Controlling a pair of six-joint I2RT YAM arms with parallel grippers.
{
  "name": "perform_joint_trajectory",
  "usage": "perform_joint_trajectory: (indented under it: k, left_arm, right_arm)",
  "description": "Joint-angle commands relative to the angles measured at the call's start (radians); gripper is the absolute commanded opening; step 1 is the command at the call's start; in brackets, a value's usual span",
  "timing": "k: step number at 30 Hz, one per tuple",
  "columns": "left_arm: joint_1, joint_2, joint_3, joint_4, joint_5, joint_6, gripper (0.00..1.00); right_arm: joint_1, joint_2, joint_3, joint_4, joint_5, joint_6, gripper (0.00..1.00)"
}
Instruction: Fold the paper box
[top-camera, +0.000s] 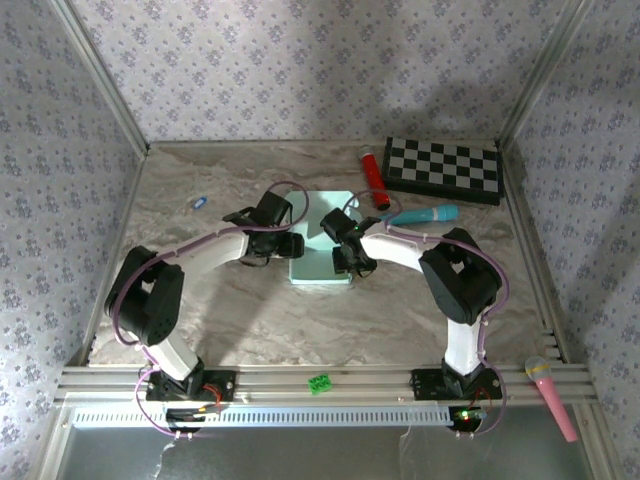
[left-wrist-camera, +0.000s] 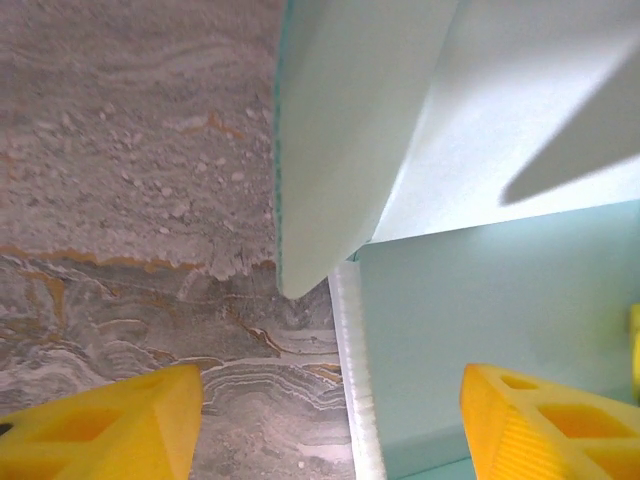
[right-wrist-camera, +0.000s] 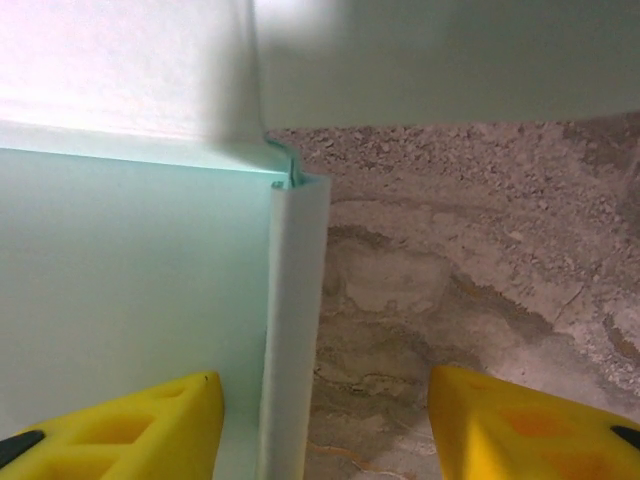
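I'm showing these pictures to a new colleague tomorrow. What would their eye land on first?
The pale mint paper box in the middle of the table stands out first, with the left tool and right tool open, each astride one of its side walls. After that come the black-and-white checkerboard at the far right corner and the pink toy microphone at the near right edge.

The paper box (top-camera: 318, 272) is matt, smooth thin card; the table (top-camera: 250, 320) looks like veined marble.
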Motion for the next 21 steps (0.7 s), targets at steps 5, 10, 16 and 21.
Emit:
perform_joint_trajectory:
  k: [5,10,16,21]
  left_arm:
    - [0.040,-0.107,-0.011,0.002,-0.004,0.040,0.71]
    - [0.111,-0.173,-0.031,-0.027,-0.098,0.042,0.75]
    - [0.341,-0.199,0.005,-0.104,-0.159,0.079,0.76]
    - [0.547,-0.139,0.052,-0.084,-0.165,0.117,0.73]
  right_arm:
    - [-0.019,-0.095,0.014,-0.021,-0.021,-0.019,0.64]
    - [-0.038,-0.154,-0.011,0.042,-0.055,-0.035,0.68]
    - [-0.050,-0.232,-0.076,0.058,-0.048,-0.042,0.68]
    - [-0.069,-0.303,-0.124,0.059,-0.028,-0.048,0.68]
